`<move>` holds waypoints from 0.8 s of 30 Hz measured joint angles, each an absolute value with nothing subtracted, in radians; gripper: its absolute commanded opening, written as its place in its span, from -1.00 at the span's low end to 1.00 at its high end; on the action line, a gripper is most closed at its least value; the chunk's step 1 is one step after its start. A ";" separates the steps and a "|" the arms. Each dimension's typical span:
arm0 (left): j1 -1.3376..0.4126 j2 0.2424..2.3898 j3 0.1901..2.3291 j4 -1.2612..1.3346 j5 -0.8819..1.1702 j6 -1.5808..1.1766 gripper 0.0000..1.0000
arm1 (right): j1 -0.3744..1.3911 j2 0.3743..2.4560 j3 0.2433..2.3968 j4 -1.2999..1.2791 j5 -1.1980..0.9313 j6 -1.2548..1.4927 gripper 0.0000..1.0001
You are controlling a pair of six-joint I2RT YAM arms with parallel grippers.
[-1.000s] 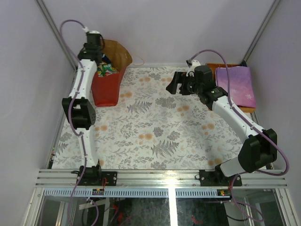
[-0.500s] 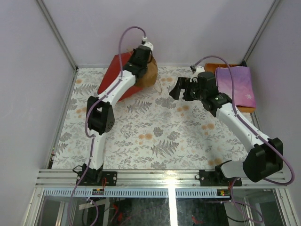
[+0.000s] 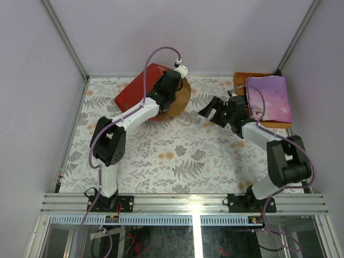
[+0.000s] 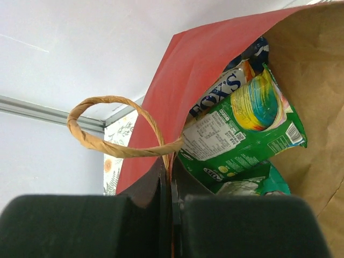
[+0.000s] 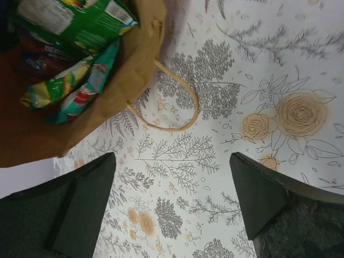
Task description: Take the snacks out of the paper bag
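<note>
The paper bag, red outside and brown inside, lies tipped on its side at the back of the table, mouth toward the right. My left gripper is shut on the bag's rim by a twisted paper handle. Inside the bag show a green packet, a blue bag and a teal packet. My right gripper is open and empty just right of the bag's mouth, above the cloth. The right wrist view shows the mouth with green and teal packets inside.
A purple book lies on an orange-brown wooden tray at the back right. The bag's second handle lies looped on the floral cloth. Walls and frame posts close the back and sides.
The left arm has swung the bag from standing at the back left to lying tipped with its mouth to the right. The right gripper has moved lower and nearer the mouth.
</note>
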State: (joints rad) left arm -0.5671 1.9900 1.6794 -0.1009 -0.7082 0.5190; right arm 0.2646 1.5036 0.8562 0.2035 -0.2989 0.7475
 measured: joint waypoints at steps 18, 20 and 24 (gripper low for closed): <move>-0.577 1.927 1.439 0.032 -0.678 0.462 -1.00 | 0.397 1.887 1.010 0.791 -0.447 0.980 0.60; -0.577 1.915 1.440 0.032 -0.678 0.459 -1.00 | 0.405 1.942 1.050 0.810 -0.438 1.004 0.60; -0.576 1.908 1.468 0.028 -0.678 0.458 -1.00 | 0.428 2.067 1.154 0.813 -0.427 1.049 0.64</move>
State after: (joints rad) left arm -0.5762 1.9083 1.4677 0.0284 -0.6785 0.4576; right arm 0.4278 2.0674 1.1538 0.8135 -0.4267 1.0492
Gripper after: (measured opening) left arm 0.007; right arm 0.805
